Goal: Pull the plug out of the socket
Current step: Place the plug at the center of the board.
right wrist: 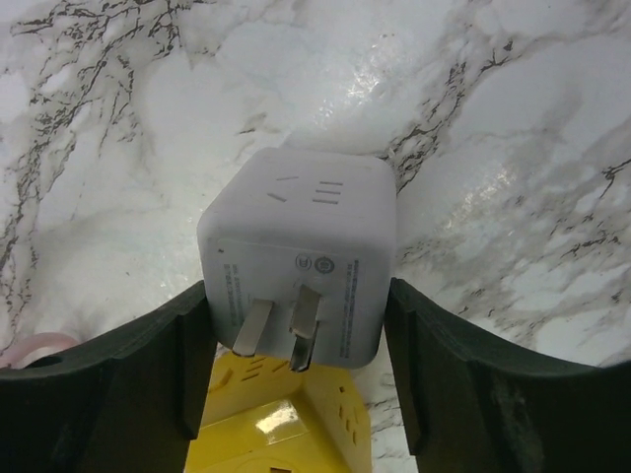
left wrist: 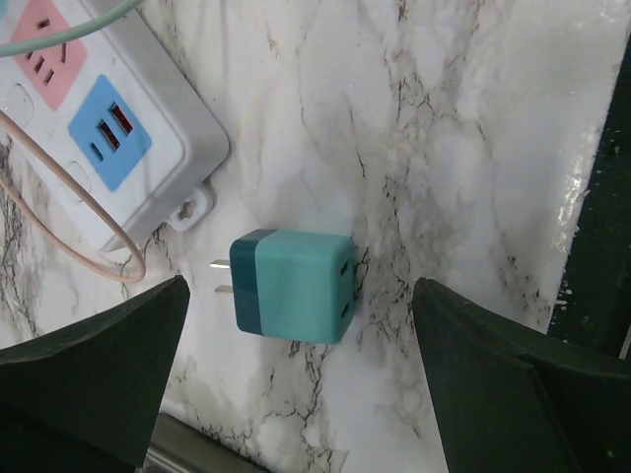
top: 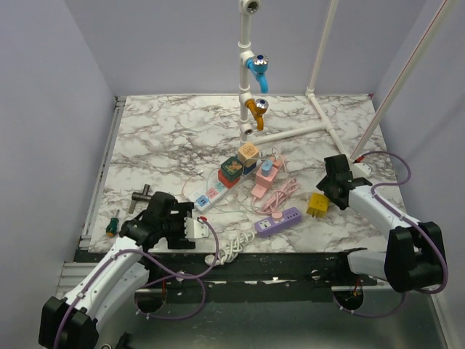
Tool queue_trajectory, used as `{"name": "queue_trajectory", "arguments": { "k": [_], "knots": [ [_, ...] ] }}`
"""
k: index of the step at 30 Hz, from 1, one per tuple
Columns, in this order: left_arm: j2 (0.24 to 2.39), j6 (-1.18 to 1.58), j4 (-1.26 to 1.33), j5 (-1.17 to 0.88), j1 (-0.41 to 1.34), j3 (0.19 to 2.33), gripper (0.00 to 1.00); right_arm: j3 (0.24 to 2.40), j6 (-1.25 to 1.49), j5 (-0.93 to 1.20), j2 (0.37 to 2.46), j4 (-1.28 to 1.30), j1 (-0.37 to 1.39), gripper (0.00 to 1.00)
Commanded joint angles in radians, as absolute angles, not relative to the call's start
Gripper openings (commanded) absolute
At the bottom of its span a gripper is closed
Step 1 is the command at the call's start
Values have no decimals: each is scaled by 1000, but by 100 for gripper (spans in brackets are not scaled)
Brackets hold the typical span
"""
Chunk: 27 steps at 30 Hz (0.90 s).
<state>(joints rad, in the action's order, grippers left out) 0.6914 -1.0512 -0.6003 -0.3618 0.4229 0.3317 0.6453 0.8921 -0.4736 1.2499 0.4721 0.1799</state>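
Bright, even light fell from above, leaving soft, faint shadows on the marble table (top: 167, 138). In the right wrist view glare touched the marble behind the white plug (right wrist: 296, 246), and the dark fingers (right wrist: 99, 394) were clear. The left wrist view held the teal plug (left wrist: 296, 286) sharp, with glints along the table's right edge

Quick tally, in no set order. Small tools, 2: grey cross tool (top: 142, 198), green-handled tool (top: 112, 225). Pwr strips, 3: white strip (top: 207, 198), purple strip (top: 277, 222), pink strip (top: 261, 183). Cube adapters, 3: teal cube (left wrist: 296, 286), white cube (right wrist: 296, 227), yellow cube (top: 317, 205). Taps, 2: blue tap (top: 256, 70), brass tap (top: 256, 107). Toy blocks, at least 2: green-topped block (top: 231, 171), tan block (top: 248, 153). Cord bundles, 2: pink cord (top: 283, 190), white cord (top: 229, 249). Grippers, 2: left gripper (left wrist: 301, 291), right gripper (right wrist: 294, 294).
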Motion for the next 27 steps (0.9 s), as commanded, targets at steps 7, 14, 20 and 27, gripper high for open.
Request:
{"name": "queue_trajectory", "arguments": {
  "k": [7, 14, 20, 27],
  "knots": [
    [607, -980, -731, -431, 420, 517, 98, 739, 830, -386, 1127, 492, 173, 95],
    [686, -846, -723, -593, 421, 661, 99, 829, 774, -354, 1057, 507, 193, 100],
    [859, -733, -662, -662, 420, 702, 98, 893, 736, -337, 1009, 511, 224, 100],
    [1012, -650, -491, -564, 420, 660, 98, 964, 726, -468, 1035, 509, 443, 100]
  ]
}}
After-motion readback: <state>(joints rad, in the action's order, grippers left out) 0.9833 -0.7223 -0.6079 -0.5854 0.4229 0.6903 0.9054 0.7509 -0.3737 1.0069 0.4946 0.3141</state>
